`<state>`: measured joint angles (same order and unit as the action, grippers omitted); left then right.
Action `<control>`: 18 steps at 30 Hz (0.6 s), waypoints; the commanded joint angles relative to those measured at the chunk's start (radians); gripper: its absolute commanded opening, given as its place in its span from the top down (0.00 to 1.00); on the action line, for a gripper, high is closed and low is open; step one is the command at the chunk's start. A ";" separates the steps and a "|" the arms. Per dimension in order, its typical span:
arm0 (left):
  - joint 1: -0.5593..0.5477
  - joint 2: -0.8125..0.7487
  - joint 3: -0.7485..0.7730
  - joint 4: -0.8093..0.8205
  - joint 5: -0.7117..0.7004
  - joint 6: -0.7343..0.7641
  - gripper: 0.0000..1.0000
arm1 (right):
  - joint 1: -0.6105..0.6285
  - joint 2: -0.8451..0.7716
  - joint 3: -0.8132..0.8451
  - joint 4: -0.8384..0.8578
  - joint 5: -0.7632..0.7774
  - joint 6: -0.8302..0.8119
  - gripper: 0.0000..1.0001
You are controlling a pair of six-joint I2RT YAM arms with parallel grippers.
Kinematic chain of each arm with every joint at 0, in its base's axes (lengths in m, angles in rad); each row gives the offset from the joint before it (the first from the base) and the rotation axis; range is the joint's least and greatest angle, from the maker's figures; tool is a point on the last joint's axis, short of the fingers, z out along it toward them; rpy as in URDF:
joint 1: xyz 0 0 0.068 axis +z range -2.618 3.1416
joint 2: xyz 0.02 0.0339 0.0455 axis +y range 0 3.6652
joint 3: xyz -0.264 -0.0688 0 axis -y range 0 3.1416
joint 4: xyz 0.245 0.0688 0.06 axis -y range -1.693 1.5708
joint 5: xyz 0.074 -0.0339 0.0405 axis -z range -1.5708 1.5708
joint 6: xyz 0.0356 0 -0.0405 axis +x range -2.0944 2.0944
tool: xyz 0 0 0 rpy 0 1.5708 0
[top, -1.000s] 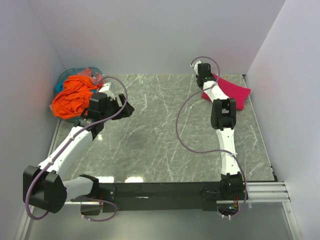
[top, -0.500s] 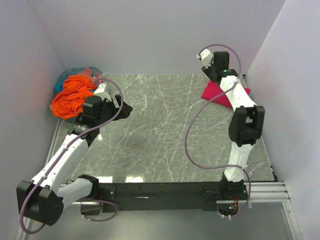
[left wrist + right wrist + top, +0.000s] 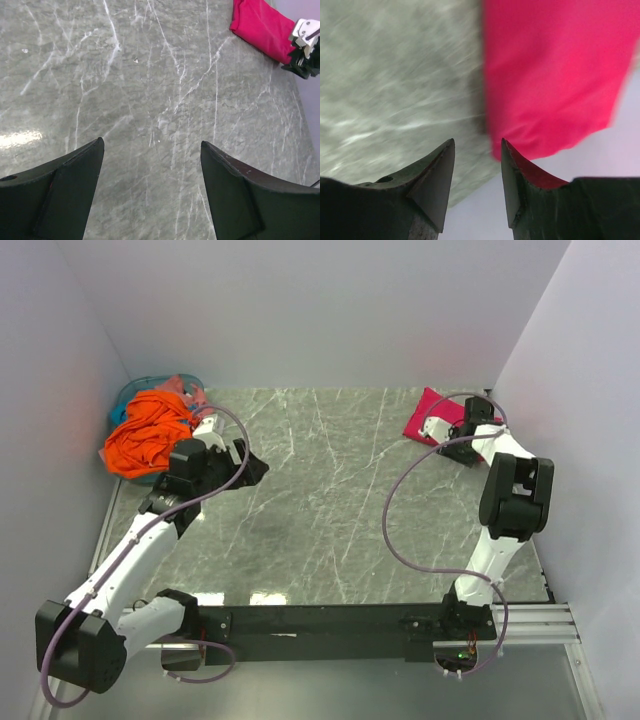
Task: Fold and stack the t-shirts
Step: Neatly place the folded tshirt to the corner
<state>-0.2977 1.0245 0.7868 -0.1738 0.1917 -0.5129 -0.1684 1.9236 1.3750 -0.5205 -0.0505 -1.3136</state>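
Crimson shirt (image 3: pixel 428 412), folded, lies at the table's (image 3: pixel 320 500) far right corner; the right gripper (image 3: pixel 477 142), jaws slightly apart and empty, is low at the shirt's near edge. Left gripper (image 3: pixel 152 142) hangs wide open near the orange shirt (image 3: pixel 150 435): seemingly 1 placed, next awaiting.

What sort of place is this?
Probably a robot lab cell, not a home: plain white walls enclose a marble-patterned table, and a black rail carries the left arm and right arm at its near edge.

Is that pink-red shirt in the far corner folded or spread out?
Folded: the crimson-pink t-shirt lies as a small compact block with thick, doubled edges, and no sleeves stick out.
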 commanded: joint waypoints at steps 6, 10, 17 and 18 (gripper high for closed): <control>0.003 0.034 0.017 0.046 0.040 -0.027 0.17 | 0.067 0.037 -0.062 0.279 0.046 -0.076 0.51; 0.003 0.052 0.016 0.048 0.038 -0.035 0.17 | 0.141 0.069 -0.071 0.326 0.049 -0.052 0.51; 0.005 0.059 0.015 0.033 0.035 -0.029 0.17 | 0.219 0.155 0.019 0.326 0.049 0.000 0.51; 0.003 0.057 0.015 0.031 0.032 -0.026 0.17 | 0.224 0.163 0.025 0.327 0.075 0.004 0.51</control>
<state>-0.2977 1.0885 0.7864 -0.1619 0.2131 -0.5396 0.0353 2.0533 1.3571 -0.2234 0.0082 -1.3407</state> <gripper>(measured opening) 0.831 0.490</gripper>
